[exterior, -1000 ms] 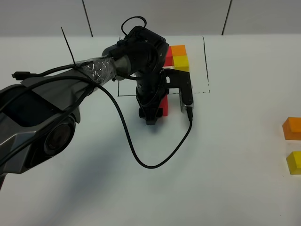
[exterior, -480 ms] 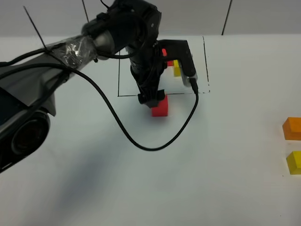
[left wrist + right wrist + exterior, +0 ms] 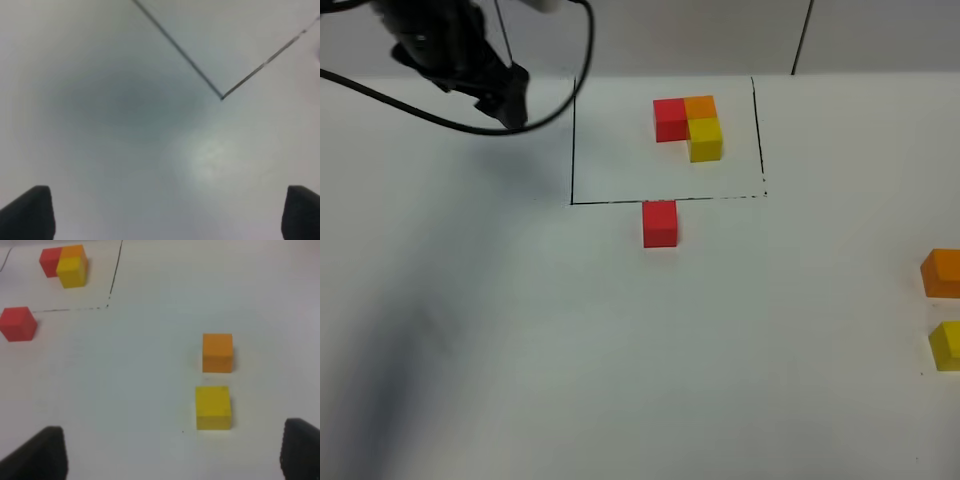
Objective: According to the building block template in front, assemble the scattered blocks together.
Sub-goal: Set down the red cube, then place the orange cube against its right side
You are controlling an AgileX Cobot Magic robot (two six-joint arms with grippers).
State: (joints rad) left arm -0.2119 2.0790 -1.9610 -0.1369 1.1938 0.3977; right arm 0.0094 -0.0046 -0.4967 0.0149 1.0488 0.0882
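The building block template [image 3: 688, 124] is a red, orange and yellow L inside a thin black rectangle at the far middle; it also shows in the right wrist view [image 3: 65, 265]. A loose red cube [image 3: 660, 222] [image 3: 18, 324] rests alone just outside the frame's near line. The loose orange cube [image 3: 942, 272] [image 3: 217, 352] and yellow cube [image 3: 947, 345] [image 3: 213, 407] lie close together at the right edge. My left gripper [image 3: 505, 100] [image 3: 165, 215] hangs open and empty at the far left, over bare table. Open too, my right gripper [image 3: 172, 454] is short of the yellow cube.
The black frame's near-left corner [image 3: 221, 97] shows ahead of the left jaws. A black cable [image 3: 450, 120] loops down from the left arm at the far left. White table [image 3: 620, 350] stretches between the red cube and the right-hand pair.
My left gripper opened, let go of the red cube, then rose and swung away to the far left. The red cube stays by the frame's near line.
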